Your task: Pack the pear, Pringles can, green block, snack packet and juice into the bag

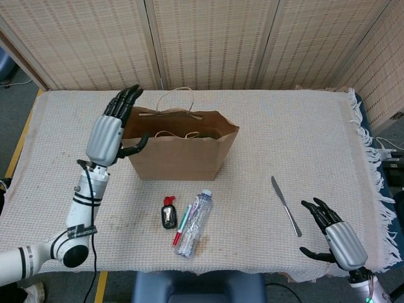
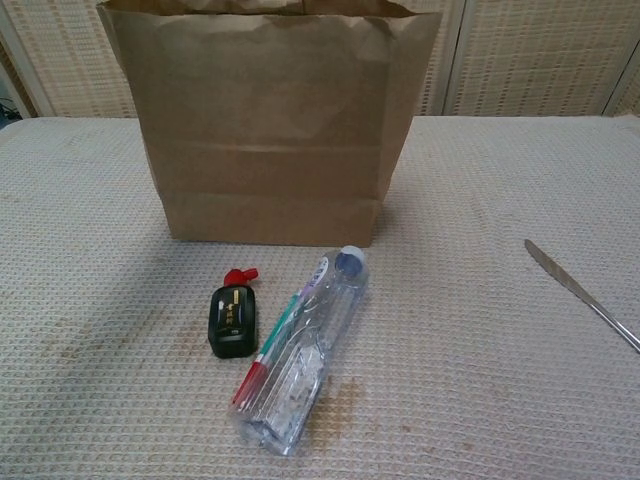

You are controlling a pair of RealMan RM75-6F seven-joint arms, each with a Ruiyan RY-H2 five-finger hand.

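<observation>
On the table's far-left side, head view: bag (image 1: 180, 161) is seen standing upright, mouth open, handles lying across the top. Contents are mostly hidden by the walls; the pear, can, block, packet and juice cannot be told apart inside. None of them is seen on the cloth, so packing is judged complete or nearly so.

Left hand (image 1: 111, 134) is raised just left of the bag's rim, fingers spread and pointing away from the robot, thumb turned toward the bag wall; nothing is held. Whether the thumb touches the paper cannot be told.

Right hand (image 1: 334, 235) is kept low at the near-right edge, well apart from the bag, fingers splayed, nothing held. Knife (image 1: 286, 206) lies just beside it toward the bag, long axis running near-to-far.

Bottle (image 1: 194, 223), pen (image 1: 181, 225) and small black bottle (image 1: 168, 213) are noted in front of the bag, nearer the left hand; the bottle's long axis points roughly at the bag, cap end closest to it.

Chest view: bag (image 2: 270, 130) fills the upper frame, front wall creased but upright. Bottle (image 2: 305, 350) is seen on its side with the pen (image 2: 268, 351) touching along its left flank and the small black bottle (image 2: 232, 316) just beside. Knife (image 2: 583, 295) enters from the right edge. Neither hand is shown here.

Any further move at the bag mouth is judged to fall to the left hand, the opening lying to its right.
</observation>
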